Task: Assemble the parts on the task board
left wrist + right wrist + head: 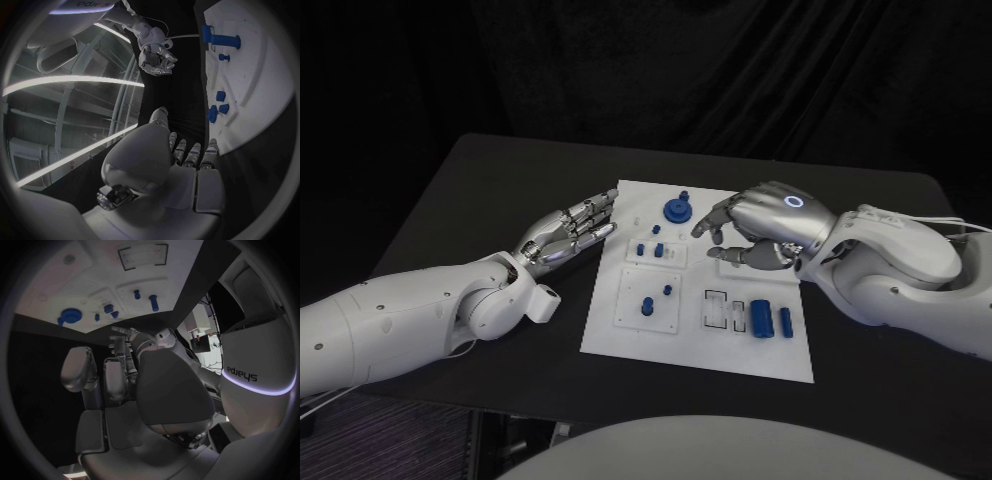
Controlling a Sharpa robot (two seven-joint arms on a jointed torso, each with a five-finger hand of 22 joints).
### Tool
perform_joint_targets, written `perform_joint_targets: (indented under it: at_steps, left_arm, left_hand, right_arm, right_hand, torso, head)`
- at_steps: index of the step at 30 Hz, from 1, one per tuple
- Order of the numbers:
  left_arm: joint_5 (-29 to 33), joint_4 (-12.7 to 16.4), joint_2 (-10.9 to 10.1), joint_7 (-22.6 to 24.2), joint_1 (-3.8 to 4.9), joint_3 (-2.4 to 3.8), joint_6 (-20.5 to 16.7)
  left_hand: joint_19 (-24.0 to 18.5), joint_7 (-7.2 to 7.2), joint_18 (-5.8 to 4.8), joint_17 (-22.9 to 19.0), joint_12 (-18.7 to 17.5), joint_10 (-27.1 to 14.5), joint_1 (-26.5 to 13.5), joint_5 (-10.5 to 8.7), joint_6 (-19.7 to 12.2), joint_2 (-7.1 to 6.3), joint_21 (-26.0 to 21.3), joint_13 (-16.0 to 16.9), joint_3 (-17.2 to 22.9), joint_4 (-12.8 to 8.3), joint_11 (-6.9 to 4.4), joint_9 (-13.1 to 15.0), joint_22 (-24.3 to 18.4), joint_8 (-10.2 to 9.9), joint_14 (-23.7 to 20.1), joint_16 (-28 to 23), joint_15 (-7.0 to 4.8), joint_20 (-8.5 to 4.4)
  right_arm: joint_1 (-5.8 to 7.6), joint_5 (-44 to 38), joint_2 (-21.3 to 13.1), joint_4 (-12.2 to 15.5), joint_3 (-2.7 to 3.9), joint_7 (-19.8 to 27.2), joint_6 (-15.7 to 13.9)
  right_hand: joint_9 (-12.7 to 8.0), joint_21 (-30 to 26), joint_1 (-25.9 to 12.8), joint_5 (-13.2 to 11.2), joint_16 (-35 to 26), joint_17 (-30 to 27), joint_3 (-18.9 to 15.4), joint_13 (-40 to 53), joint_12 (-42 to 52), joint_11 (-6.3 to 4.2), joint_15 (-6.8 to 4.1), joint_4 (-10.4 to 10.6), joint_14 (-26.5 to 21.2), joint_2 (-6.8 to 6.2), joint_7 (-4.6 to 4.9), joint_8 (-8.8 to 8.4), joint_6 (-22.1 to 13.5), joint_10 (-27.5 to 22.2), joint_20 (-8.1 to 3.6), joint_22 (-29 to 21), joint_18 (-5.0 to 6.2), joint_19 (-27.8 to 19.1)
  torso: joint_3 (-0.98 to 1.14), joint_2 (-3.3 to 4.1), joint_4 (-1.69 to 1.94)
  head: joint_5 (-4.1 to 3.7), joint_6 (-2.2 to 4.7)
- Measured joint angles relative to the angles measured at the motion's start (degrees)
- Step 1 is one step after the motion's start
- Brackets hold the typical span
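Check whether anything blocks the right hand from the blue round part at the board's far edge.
Nothing visible does. The right hand hovers over the task board, fingers curled downward, just beside the blue round part, with bare board between them.

Black curtain behind — black table in front.

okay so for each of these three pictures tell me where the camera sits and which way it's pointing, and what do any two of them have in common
Head view: on the robot's head, looking down at the black table; both arms enter, left hand and right hand at the task board.
Left wrist view: behind the left hand, facing across the task board toward the right hand.
Right wrist view: behind the right hand, facing the task board.
Shared: all three show the board with its round blue part.
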Motion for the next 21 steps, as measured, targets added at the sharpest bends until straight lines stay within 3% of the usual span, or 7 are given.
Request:
perform_joint_targets:
  at_steps: [2, 5, 7, 10, 13, 18, 21]
  left_arm:
    - [0.00, 0.10, -0.11, 0.00, 0.00, 0.00, -0.48]
    - [0.00, 0.23, -0.33, 0.01, 0.00, 0.01, -1.31]
    - [0.06, 0.29, -0.37, 0.01, -0.01, 0.01, -1.78]
    - [0.25, 0.41, -0.31, 0.01, -0.01, 0.01, -2.28]
    - [0.46, 0.41, -0.30, 0.01, -0.01, 0.01, -2.65]
    - [0.83, 0.43, -0.47, 0.01, -0.02, 0.01, -3.02]
    - [0.97, 0.54, -0.54, 0.01, -0.02, 0.01, -3.08]
  left_hand:
    - [0.00, 0.08, 0.00, 0.00, 0.21, 0.00, 0.00, 0.00, 0.08, 0.00, 0.00, 0.02, 0.00, 0.00, 0.00, 0.00, 0.00, 0.00, 0.00, 0.00, 0.00, 0.00]
    - [0.00, 0.08, 0.00, 0.00, 0.21, 0.00, 0.00, 0.00, 0.08, 0.00, 0.00, 0.05, 0.00, 0.00, 0.00, 0.00, 0.00, 0.00, 0.00, 0.00, 0.00, 0.00]
    - [0.00, 0.21, 0.00, 0.00, 0.21, 0.13, 0.00, 0.00, 0.21, 0.00, 0.00, 0.05, 0.00, 0.00, 0.13, 0.02, 0.00, 0.00, 0.00, 0.00, 0.00, 0.00]
    - [0.00, 0.28, 0.00, 0.01, 0.50, 0.23, 0.00, 0.00, 0.28, 0.00, 0.00, 0.05, 0.00, 0.00, 0.22, 0.05, 0.00, 0.00, 0.00, 0.00, 0.00, 0.00]
    - [0.00, 0.28, 0.00, 0.01, 0.50, 0.23, 0.00, 0.25, 0.28, 0.00, 0.00, 0.09, 0.00, 0.00, 0.22, 0.06, 0.00, 0.00, 0.00, 0.00, 0.00, 0.00]
    - [0.00, 0.49, 0.00, 0.00, 0.50, 0.23, 0.00, 0.36, 0.49, 0.00, 0.00, 0.10, 0.00, 0.00, 0.22, 0.05, 0.00, 0.00, 0.00, 0.00, 0.00, 0.00]
    - [0.00, 0.49, 0.00, -0.01, 0.49, 0.23, 0.00, 0.56, 0.49, 0.00, 0.00, 0.10, 0.00, 0.00, 0.22, 0.05, 0.00, 0.00, 0.00, 0.00, 0.00, 0.00]
  right_arm:
    - [0.50, 1.75, -2.18, 0.46, 0.00, -0.20, 0.05]
    - [1.01, 4.99, -5.36, 0.84, -0.05, -0.96, 0.93]
    - [1.10, 7.25, -7.39, 0.79, -0.05, -2.10, 2.29]
    - [0.57, 9.98, -9.25, 0.64, -0.05, -4.76, 4.88]
    - [-0.56, 11.80, -10.14, 0.65, -0.06, -7.74, 7.52]
    - [-3.03, 13.58, -10.95, 0.85, -0.10, -13.73, 12.03]
    - [-4.17, 13.76, -11.16, 1.19, -0.14, -16.72, 13.68]
  right_hand:
    - [1.79, -0.59, -1.08, -1.88, -0.22, -0.36, -0.48, 12.23, 12.95, -0.82, -0.29, 0.25, -0.03, 0.12, -0.60, 1.47, 1.61, 1.59, -0.49, 0.00, -0.01, -0.05]
    - [4.52, -0.27, -4.46, -3.38, 0.24, 0.81, -2.27, 45.46, 38.74, -1.58, -1.05, 1.93, 0.59, 0.59, -1.31, 3.76, 2.96, 22.96, -1.27, 0.00, -0.01, 0.59]
    - [5.56, 2.18, -8.13, -3.42, 3.46, 5.72, -3.74, 49.80, 44.83, -1.44, -0.96, 4.40, 0.88, 1.12, -1.26, 4.21, 2.92, 30.43, -1.44, 0.00, 0.00, 1.45]
    - [6.48, 10.85, -13.02, -3.60, 9.42, 8.87, -5.51, 50.63, 47.86, -1.44, -0.96, 7.60, 0.88, 1.93, -1.29, 4.23, 2.10, 32.09, -1.44, 0.00, -0.97, 2.84]
    - [7.19, 16.70, -17.60, -3.28, 11.36, 9.08, -6.57, 50.67, 48.01, -1.51, -0.96, 8.66, 0.88, 3.16, -1.55, 4.80, 2.82, 32.17, -1.44, 0.00, -1.85, 2.84]
    - [7.98, 18.52, -20.78, -2.86, 11.44, 9.08, -7.27, 50.66, 48.01, -1.51, -0.96, 8.71, 0.88, 3.99, -1.79, 4.94, 3.26, 32.16, -1.64, -0.01, -1.84, 3.04]
    - [8.29, 18.44, -20.78, -2.86, 11.44, 9.08, -7.44, 50.66, 48.01, -1.52, -1.11, 8.55, 1.03, 3.99, -1.99, 5.12, 3.46, 32.16, -1.64, -0.01, -1.84, 3.04]
  torso:
    - [0.00, 0.00, 0.01]
    - [0.00, 0.01, 0.02]
    - [0.00, 0.01, 0.03]
    - [0.00, 0.01, 0.04]
    - [-0.03, 0.01, 0.05]
    - [-0.07, 0.01, -0.05]
    - [-0.09, 0.01, -0.13]
  head:
    - [-0.20, 0.00]
    - [-0.51, 0.00]
    - [-0.88, 0.00]
    - [-1.62, 0.00]
    - [-2.18, 0.00]
    - [-3.13, 0.00]
    - [-4.94, 0.00]
